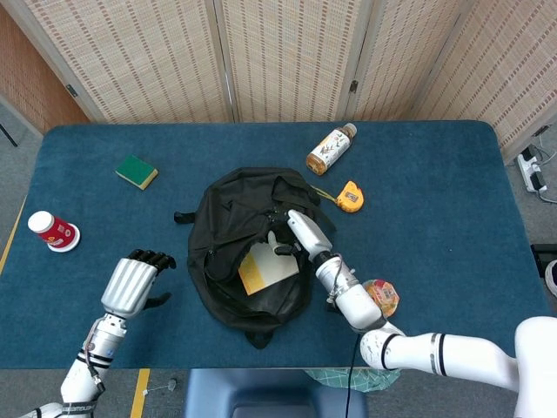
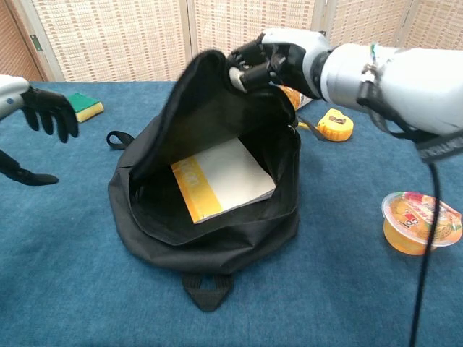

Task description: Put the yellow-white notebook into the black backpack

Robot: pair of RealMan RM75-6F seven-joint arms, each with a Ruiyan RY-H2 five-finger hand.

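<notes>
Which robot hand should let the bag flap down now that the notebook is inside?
The right hand, probably: it grips the black backpack's raised flap above the yellow-white notebook. The left hand is open, off to the side.

Honestly nothing here is legible: the yellow-white notebook (image 2: 223, 180) has some pale lettering on its yellow strip, but it's too blurry to read.

You could see the yellow-white notebook (image 2: 221, 182) in the black backpack (image 2: 217, 238), including its lower edge. Your left hand (image 2: 32, 116) was cut off by the chest view's edge.
</notes>
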